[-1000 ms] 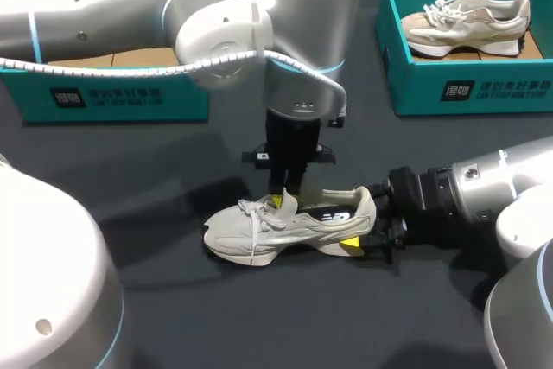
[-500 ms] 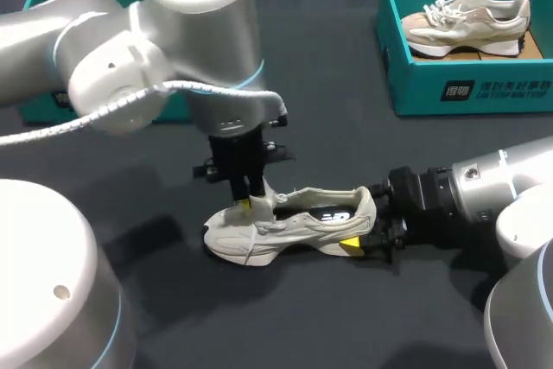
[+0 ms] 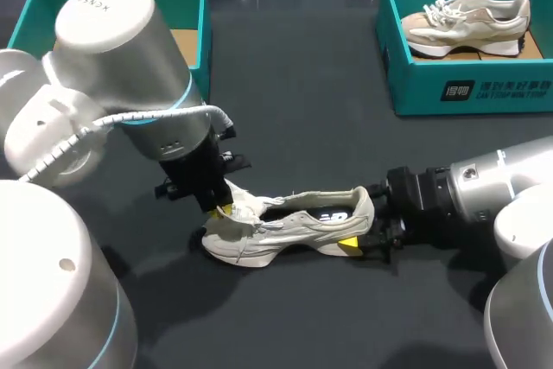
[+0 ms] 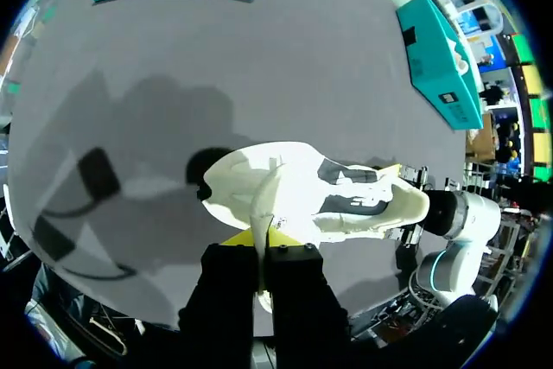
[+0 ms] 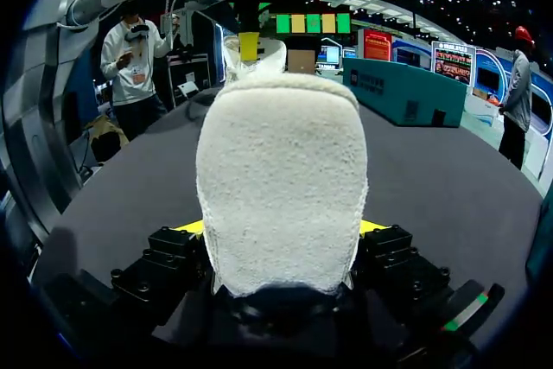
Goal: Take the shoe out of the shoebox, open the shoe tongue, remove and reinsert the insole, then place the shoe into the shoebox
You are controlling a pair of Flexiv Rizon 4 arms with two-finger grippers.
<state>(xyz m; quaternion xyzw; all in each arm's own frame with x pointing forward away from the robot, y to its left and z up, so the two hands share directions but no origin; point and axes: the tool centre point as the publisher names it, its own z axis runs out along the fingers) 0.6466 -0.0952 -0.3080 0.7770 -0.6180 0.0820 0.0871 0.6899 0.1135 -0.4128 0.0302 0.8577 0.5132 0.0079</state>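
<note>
Left tool: pinching the tongue, folded toward the toe so I can reach inside.
Right tool: clamped on the heel, anchoring the shoe.
Shoe: mid-worktop, outside the far-left shoebox.

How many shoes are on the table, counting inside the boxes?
2. One white sneaker lies on the table; one beige sneaker sits in the right shoebox. The left arm partly hides the left shoebox, so another could be inside.

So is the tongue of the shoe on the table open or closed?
Open: the left end effector pinches the tongue, folded forward toward the toe, and the shoe shows its dark inside.
</note>
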